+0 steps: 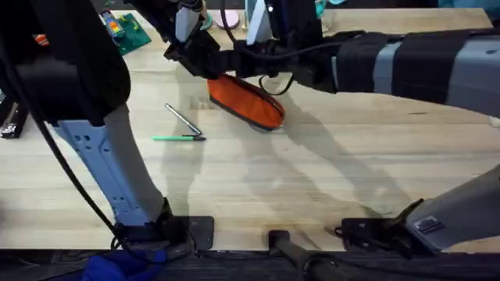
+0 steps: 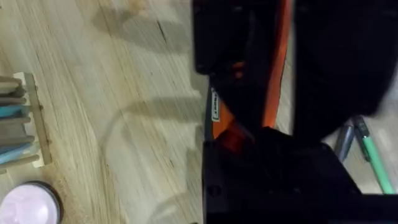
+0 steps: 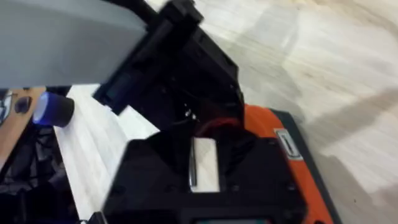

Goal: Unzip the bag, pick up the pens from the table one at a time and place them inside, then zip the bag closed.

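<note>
In the overhead view the orange bag (image 1: 248, 101) lay on the pale wooden table (image 1: 328, 179) a little above the middle of the frame, slanting from upper left down to lower right, with its dark lower edge facing the bottom of the frame. Both arms had reached in over its upper left end: the left gripper (image 1: 187, 53) came down from the top of the frame just left of centre, and the right gripper (image 1: 251, 56) sat just beside it, at the end of the long grey and black arm stretching in from the right edge. Whether either pair of fingers was spread or pressed together could not be told, since the black bodies covered the tips. The two pens lay left of the bag and apart from it: the silver pen (image 1: 183, 119) lay diagonally, and the green pen (image 1: 178, 138) lay flat just below it, their right ends almost meeting. In the left wrist view the bag (image 2: 278, 68) showed as a thin orange strip between black gripper parts, with a green pen (image 2: 375, 160) near the right edge. In the right wrist view the bag's (image 3: 283, 158) orange fabric lay just behind the black gripper body.
</note>
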`<state>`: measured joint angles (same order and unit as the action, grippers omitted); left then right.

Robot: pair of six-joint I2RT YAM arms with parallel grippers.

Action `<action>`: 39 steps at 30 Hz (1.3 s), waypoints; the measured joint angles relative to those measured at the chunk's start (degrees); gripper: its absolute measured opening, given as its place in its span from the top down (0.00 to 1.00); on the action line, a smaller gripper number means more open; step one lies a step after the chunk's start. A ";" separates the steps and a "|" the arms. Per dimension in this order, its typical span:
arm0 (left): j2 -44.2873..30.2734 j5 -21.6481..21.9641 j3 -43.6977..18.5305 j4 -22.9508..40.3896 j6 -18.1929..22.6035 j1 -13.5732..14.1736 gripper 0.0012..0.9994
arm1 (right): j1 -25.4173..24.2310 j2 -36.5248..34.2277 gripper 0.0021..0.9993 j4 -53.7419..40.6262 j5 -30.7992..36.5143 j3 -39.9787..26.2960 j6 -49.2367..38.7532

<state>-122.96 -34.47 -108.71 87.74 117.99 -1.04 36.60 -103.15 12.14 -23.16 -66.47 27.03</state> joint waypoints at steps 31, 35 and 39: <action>0.00 0.15 0.00 0.11 0.00 0.04 0.96 | -1.46 7.65 0.00 -15.10 -1.36 -0.86 -9.66; 0.00 0.15 0.00 0.11 0.00 0.04 0.96 | -2.46 10.41 0.00 -19.27 -1.34 -0.88 -11.72; 0.00 0.15 0.00 0.11 0.01 0.04 0.96 | -3.54 12.89 0.00 -24.39 -1.33 -0.88 -13.86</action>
<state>-122.96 -34.33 -108.71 87.85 118.01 -0.99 33.06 -90.26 -12.24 -24.49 -67.35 13.17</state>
